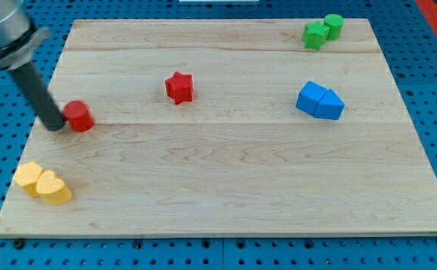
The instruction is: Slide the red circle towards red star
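Observation:
The red circle (79,115) lies on the wooden board at the view's left. The red star (179,87) lies to its right and a little higher, near the board's upper middle. My tip (55,125) rests on the board right at the red circle's left side, touching it or nearly so. The dark rod rises from the tip toward the view's top left.
Two yellow blocks (43,183) sit together at the view's bottom left. Two blue blocks (319,100) sit together at the right. Two green blocks (323,31) sit at the top right. The wooden board (225,187) lies on a blue pegboard.

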